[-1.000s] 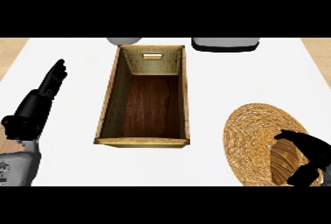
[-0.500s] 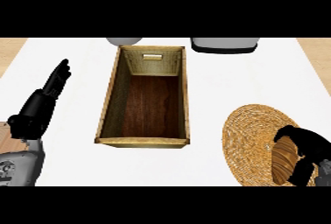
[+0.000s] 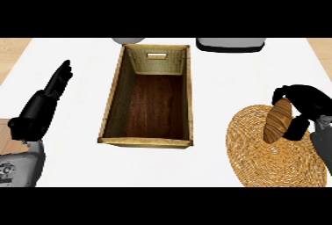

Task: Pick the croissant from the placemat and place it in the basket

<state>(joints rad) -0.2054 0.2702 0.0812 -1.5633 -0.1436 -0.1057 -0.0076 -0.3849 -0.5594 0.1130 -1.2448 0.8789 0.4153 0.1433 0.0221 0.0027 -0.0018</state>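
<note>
At the left edge the black left hand [image 3: 45,103] rests over the white desk [image 3: 77,167], its fingers straight and together, holding nothing. In the middle stands the long rectangular wooden basket [image 3: 111,101] with a dark plank floor and pale woven walls. Beyond its far end sit a grey round object [image 3: 128,40] and a grey-and-black box [image 3: 231,44], both cut by the view's top. At the right lies the round woven straw placemat [image 3: 276,160]. Above its far part the black right hand [image 3: 304,105] curls round the brown elongated croissant [image 3: 277,121], which hangs tilted.
</note>
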